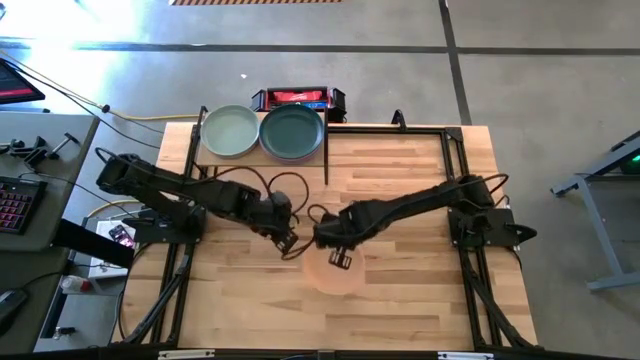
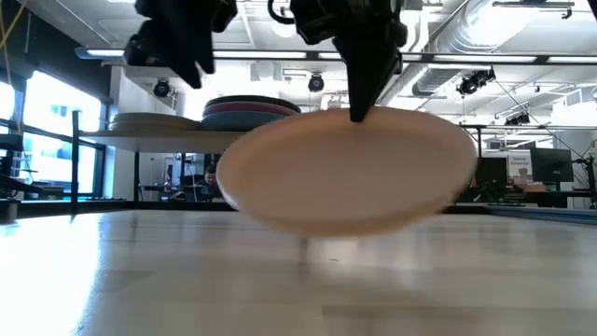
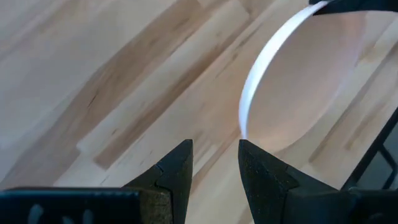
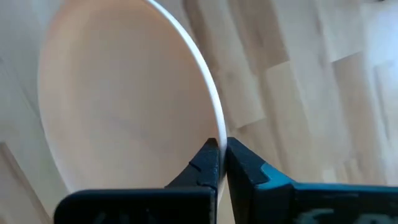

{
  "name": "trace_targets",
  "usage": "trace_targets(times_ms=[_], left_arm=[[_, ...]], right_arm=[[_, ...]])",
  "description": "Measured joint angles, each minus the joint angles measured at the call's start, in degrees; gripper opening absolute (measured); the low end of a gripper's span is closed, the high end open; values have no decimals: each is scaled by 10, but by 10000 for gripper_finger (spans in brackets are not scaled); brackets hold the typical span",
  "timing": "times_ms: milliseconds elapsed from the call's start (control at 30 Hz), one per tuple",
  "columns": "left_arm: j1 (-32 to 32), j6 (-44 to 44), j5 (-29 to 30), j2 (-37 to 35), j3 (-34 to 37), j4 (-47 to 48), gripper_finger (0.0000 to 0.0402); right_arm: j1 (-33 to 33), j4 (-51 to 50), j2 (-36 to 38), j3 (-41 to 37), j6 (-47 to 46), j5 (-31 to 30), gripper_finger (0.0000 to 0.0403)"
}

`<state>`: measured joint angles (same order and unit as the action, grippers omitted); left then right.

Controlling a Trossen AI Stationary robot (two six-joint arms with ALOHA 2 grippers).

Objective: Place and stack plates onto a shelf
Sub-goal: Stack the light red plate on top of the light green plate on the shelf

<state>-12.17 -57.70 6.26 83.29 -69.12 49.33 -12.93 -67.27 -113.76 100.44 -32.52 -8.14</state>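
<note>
Since the peach plate (image 2: 350,168) hangs clear of the tabletop (image 1: 400,300) by a pinch on 1 spot of its rim, it looks light and stiff, though its matte rim is thin and could pivot or slip in so narrow a bite. The right gripper (image 4: 219,163) is clenched on that rim, at about the middle of the table, and the plate sits slightly tilted. Just to the left, the left gripper (image 3: 214,165) hovers with its jaws parted and nothing in them, close to the plate's edge; a second hold on the opposite rim would likely steady it. Near and right of the plate the tabletop lies bare, so there is room to swing. Farther off, the shelf (image 1: 325,160) at the far left carries 2 stacks, sage-topped (image 1: 229,131) and teal-topped (image 1: 292,132), and its black frame edge is the thing to clear on approach.
</note>
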Motion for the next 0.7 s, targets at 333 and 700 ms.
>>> trace_targets(times_ms=[333,700], left_arm=[[46,10,3,0,0,-31,117],[77,28,4,0,0,-73,117]], right_arm=[[46,-10,50,0,6,-2,0],[101,-11,64,0,31,13,0]])
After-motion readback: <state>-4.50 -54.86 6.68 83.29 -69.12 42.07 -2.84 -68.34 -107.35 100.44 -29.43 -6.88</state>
